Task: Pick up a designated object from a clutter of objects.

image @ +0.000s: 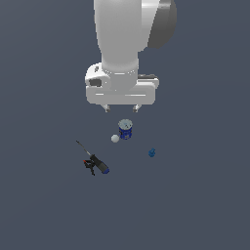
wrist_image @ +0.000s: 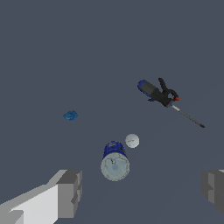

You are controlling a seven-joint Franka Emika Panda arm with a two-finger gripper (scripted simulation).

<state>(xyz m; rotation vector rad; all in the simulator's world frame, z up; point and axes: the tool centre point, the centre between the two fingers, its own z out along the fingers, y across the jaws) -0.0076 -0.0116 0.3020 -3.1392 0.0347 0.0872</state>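
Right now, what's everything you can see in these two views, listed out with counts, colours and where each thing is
screwdriver: one, black handle with blue end and thin grey shaft, lying flat toward the exterior view's left, away from the can
clamp: one, small, black with a red tip, lying right against the screwdriver's handle
can: one, blue and white, upright, below the gripper in the exterior view
ball: one, tiny, white, just beside the can
small piece: one, blue, alone on the exterior view's right of the can
floor: dark grey, bears everything
gripper: one, white body with grey fingers, open, raised above the can, holding nothing
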